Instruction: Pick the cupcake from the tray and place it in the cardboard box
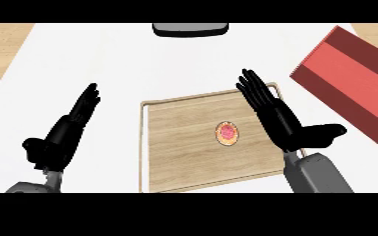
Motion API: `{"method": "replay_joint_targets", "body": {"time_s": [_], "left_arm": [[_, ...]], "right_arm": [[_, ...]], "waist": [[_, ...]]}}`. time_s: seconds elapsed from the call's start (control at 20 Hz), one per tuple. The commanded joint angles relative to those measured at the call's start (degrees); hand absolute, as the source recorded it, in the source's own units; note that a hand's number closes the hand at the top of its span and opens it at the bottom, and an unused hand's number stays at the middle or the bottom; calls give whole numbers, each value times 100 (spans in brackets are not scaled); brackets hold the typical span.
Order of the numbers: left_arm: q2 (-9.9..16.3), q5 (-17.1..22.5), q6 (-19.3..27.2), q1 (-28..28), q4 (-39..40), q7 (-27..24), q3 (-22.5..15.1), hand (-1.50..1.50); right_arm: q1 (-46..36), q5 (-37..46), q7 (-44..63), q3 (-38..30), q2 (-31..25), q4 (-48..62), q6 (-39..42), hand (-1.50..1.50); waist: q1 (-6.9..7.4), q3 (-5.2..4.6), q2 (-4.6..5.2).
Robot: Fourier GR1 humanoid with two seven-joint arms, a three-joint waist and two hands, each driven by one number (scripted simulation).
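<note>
Straight black fingers [255, 91] of the right hand [284, 122] spread open above the right edge of the rectangular pale wooden tray [177, 150], holding nothing and hiding part of its raised rim. At the left, the left hand [66, 132] rests open over the white tabletop [96, 55], fingers extended and apart from the tray. A small round cupcake with pink and red topping inside an orange wrapper [228, 133] sits on the tray, right of its centre, just beside the right hand, untouched. A red rectangular box [343, 85] lies tilted at the right, cut off by the edge. A dark grey rounded object [190, 28] at the top is partly cropped.
</note>
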Motion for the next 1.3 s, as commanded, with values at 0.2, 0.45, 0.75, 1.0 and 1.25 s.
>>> {"method": "replay_joint_targets", "body": {"time_s": [0.2,0.45,0.75,1.0,1.25], "left_arm": [[539,-487,44,-379,-101,-260,274,0],[680,-466,-213,-414,-285,-170,169,0],[605,-496,-376,-723,-289,-90,60,0],[498,-627,-354,-691,-234,-205,-10,0],[319,-672,-471,-912,-171,-220,-201,0]], "right_arm": [[-141,1145,389,-1374,-1021,-1074,-2261,-150],[424,2400,1756,-1397,-2292,-1516,-3005,-150],[1329,4203,2664,-406,-2833,-3126,-3295,-150],[1242,5036,4545,10,-3509,-4236,-2441,-150],[711,5154,6034,736,-3838,-4628,-1003,-150]], "waist": [[-594,-156,-302],[-594,-162,-258],[-278,-136,-135],[-95,-144,-101],[133,-150,-45]]}}
